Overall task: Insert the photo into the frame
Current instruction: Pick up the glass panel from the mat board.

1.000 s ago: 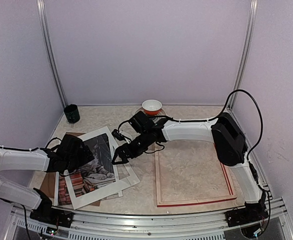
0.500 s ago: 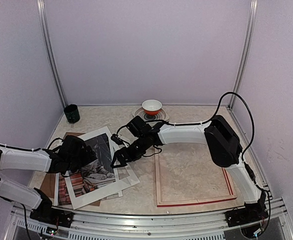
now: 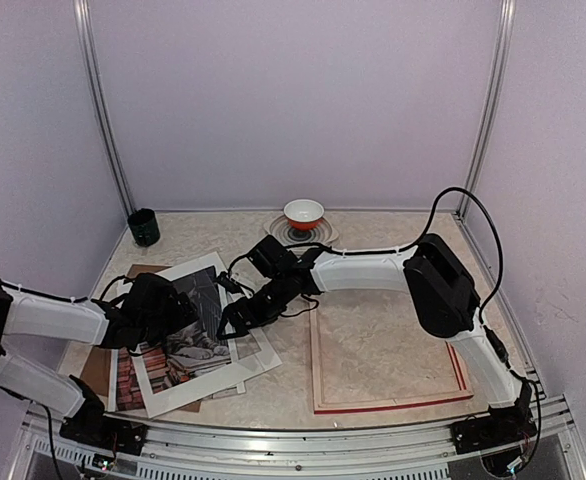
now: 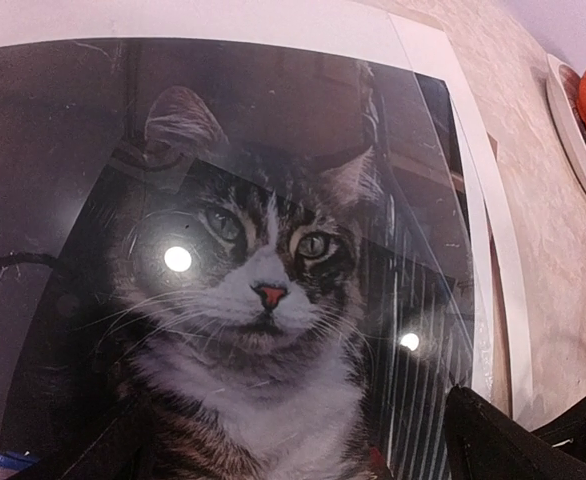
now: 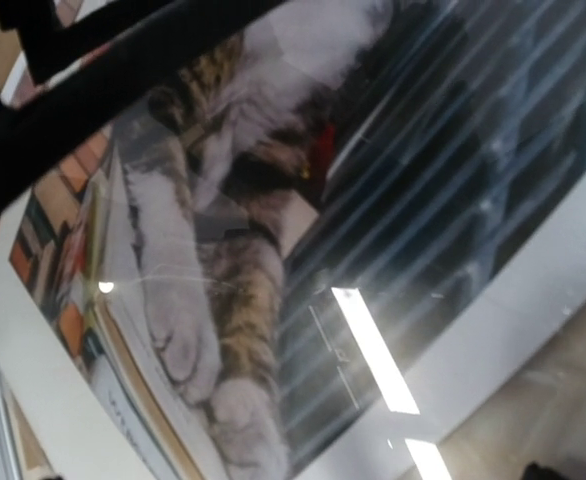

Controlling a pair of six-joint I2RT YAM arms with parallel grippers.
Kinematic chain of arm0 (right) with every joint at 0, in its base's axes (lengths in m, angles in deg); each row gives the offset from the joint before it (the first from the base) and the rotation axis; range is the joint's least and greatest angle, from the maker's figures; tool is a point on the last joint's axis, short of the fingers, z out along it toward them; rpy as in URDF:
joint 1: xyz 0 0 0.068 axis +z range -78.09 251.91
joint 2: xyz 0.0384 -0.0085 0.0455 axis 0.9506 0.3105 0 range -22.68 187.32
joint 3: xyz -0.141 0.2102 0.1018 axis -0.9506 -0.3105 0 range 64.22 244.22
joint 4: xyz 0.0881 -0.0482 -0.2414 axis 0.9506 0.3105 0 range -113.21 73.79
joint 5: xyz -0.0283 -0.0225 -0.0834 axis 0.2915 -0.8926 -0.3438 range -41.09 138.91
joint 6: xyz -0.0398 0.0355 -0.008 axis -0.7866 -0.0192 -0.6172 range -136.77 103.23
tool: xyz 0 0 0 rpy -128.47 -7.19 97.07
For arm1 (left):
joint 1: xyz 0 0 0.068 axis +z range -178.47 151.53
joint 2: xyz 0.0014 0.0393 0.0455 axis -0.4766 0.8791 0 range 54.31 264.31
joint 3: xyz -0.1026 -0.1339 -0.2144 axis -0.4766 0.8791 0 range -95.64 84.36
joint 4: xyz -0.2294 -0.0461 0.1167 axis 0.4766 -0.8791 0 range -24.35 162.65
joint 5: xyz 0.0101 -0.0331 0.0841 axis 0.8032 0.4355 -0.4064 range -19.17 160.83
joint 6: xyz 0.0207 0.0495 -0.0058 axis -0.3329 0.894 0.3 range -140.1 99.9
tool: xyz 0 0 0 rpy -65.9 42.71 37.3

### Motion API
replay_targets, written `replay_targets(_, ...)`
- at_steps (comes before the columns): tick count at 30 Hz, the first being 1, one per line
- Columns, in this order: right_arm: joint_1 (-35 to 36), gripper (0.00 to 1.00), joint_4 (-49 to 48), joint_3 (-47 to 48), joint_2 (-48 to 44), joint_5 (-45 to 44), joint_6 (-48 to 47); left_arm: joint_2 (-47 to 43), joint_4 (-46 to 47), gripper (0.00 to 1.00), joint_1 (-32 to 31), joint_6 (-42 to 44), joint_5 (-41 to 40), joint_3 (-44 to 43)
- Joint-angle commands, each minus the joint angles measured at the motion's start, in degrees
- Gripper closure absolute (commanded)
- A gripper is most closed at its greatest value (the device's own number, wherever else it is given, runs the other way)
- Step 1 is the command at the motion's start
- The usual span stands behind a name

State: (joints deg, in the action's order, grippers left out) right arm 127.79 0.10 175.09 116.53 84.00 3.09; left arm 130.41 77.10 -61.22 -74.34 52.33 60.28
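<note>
I see the photo lying left of the frame, under a white mat. My left gripper hovers over it, fingers spread; right gripper sits at the mat's edge, open

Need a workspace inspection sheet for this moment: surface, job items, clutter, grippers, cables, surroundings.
Surface: marbled beige table, flat.
Job's things: the photo lies flat at left under a white mat, with glare on it. The frame lies face down at right, with no photo in it.
Clutter: brown board under the stack; dark cup back left; bowl on a plate at the back.
Grippers: left gripper low over the photo, fingers apart. Right gripper at the mat's right side, open.
Cables: black cable loops above the right arm's elbow.
Surroundings: pale walls, metal uprights, rail at the near edge.
</note>
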Motion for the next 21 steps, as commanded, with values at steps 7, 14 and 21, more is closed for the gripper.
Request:
replay_targets(7, 0.64, 0.01, 0.04, 0.49, 0.15, 2.74, 4.32, 0.86, 1.0, 0.01, -1.17, -1.53, 0.89, 0.55)
replay_targets(14, -0.81, 0.01, -5.47, -3.03, -2.44, 8.22, 9.45, -0.23, 0.81, 0.01, -1.17, -1.44, 0.06, 0.79)
replay_targets(21, -3.67, 0.01, -16.16, -10.97, -6.74, 12.26, 16.29, -0.34, 1.56, 0.01, -1.17, -1.47, 0.54, 1.52)
